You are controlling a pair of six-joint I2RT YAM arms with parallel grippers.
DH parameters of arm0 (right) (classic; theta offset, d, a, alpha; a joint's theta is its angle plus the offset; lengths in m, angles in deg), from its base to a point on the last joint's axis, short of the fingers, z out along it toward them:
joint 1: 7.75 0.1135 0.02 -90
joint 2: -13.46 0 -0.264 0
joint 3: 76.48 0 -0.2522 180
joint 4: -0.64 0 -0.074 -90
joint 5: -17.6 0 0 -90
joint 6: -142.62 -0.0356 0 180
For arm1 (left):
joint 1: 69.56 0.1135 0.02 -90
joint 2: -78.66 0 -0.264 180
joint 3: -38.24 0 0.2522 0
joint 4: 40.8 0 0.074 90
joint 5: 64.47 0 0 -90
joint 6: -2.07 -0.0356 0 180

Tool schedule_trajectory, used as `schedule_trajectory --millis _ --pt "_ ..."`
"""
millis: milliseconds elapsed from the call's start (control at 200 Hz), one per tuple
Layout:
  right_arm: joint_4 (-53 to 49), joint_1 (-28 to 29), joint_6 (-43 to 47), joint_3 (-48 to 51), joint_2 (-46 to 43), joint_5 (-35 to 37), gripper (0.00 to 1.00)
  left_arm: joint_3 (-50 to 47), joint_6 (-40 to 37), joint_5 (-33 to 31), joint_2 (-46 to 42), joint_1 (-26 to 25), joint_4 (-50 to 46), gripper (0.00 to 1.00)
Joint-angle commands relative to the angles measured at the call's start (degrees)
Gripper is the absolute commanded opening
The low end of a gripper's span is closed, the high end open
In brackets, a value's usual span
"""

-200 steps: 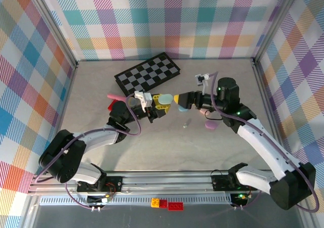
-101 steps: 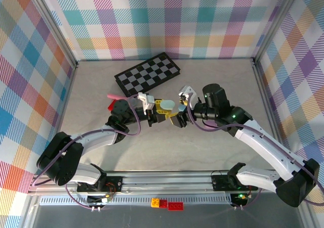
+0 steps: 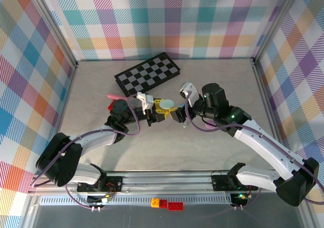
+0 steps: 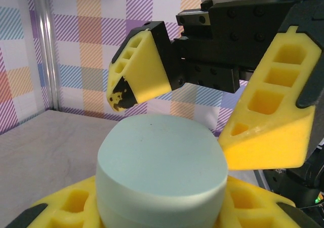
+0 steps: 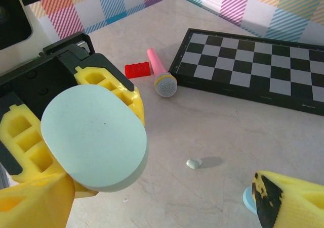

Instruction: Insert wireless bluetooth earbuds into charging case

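- While the left gripper (image 3: 163,108) is clamped on a pale green oval plastic case (image 3: 168,104), the right gripper (image 3: 177,115) stands with its jaws wide apart, facing it above the grey table (image 3: 152,152).
- No writing or brand mark can be read on the case (image 5: 93,137). Its flat face is plain, with one tiny dark speck near the middle.
- From the left wrist, the case (image 4: 161,172) sits flat face up between that arm's yellow fingers, its long axis running along them.
- From the right wrist, the oval's long axis slants from upper left to lower right, and its flat face is turned toward that camera.
- The right gripper (image 4: 174,121) has one yellow finger on each side of the case. I cannot tell whether either touches it.
- A tiny pale green plastic earbud (image 5: 193,163) lies alone on the table, well apart from the case and nearer than the black-and-white chessboard (image 5: 253,71). It is too small to tell which way it points.
- A pink toy microphone with a grey mesh head (image 5: 159,76) lies just beside a red plastic building brick (image 5: 137,69), its head toward the chessboard.
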Motion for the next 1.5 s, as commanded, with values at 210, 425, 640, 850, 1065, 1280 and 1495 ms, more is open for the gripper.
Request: schedule_trajectory --millis 210,425,640,850,1065,1280,1495 --pt "4.88 -0.09 -4.45 -1.78 -0.71 3.42 0.89 -1.72 -2.01 0.85 -1.72 0.19 1.95 0.35" --pt "5.68 -0.09 -6.76 -1.81 0.24 4.38 0.89 -2.56 -1.98 0.07 -2.25 0.36 2.51 0.35" --pt "1.46 -0.17 -10.46 -5.5 3.61 5.63 0.89 -3.5 -1.98 -0.12 -2.78 0.69 2.73 0.36" --pt "1.25 -0.18 -11.15 -5.38 2.86 2.5 0.9 -4.23 -0.58 -0.11 -2.34 1.75 4.49 0.36" --pt "5.96 -2.43 -14.25 0.85 -3.92 -4.11 0.91 -5.71 1.76 -0.38 -1.97 4.08 8.28 0.35" --pt "12.57 -13.27 -31.91 13.47 -9.81 -6.04 0.91 -7.05 1.82 -1.35 -3.63 5.69 8.4 0.36" --pt "4.51 -19.02 -39.15 18.35 -2.95 -7.51 0.88 -7.41 2.19 -1.36 -4.97 6.43 7.7 0.36"
